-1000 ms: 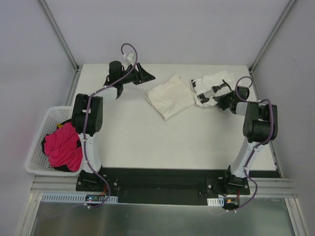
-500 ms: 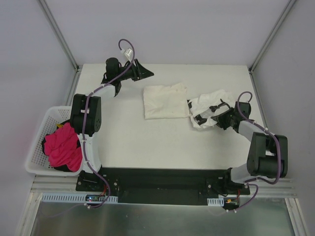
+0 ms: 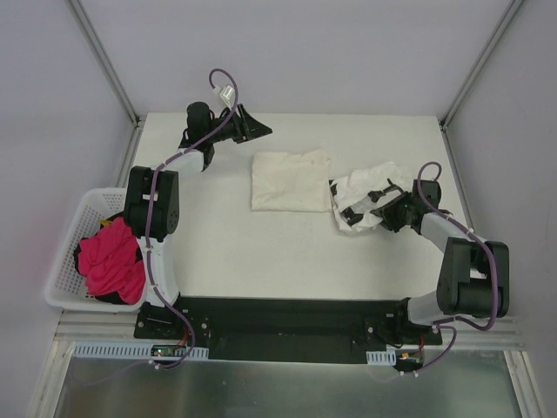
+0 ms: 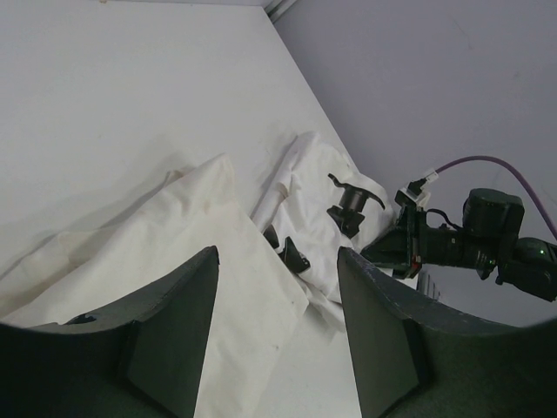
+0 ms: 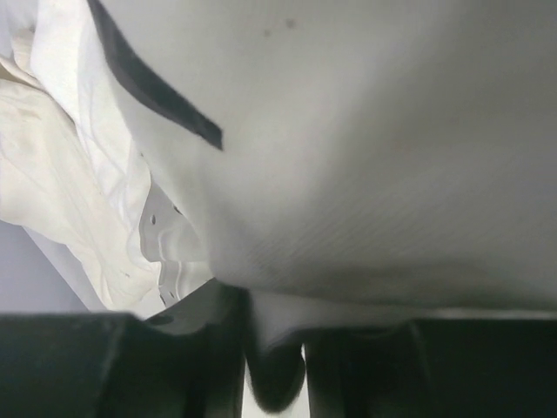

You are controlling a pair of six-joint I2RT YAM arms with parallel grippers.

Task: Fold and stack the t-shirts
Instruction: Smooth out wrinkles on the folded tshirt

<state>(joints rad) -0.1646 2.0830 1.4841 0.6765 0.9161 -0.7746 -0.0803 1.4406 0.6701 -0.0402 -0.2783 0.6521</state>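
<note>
One cream t-shirt touches the printed t-shirt being let go by right fingers; left fingers apart (pink cloth fills basket).

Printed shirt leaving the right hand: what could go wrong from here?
1. The printed shirt is bunched, and the right hand is letting go of one fold; lifting may tangle rather than spread it.
2. Its edge sits right beside the folded cream shirt; dragging could undo that fold.
</note>
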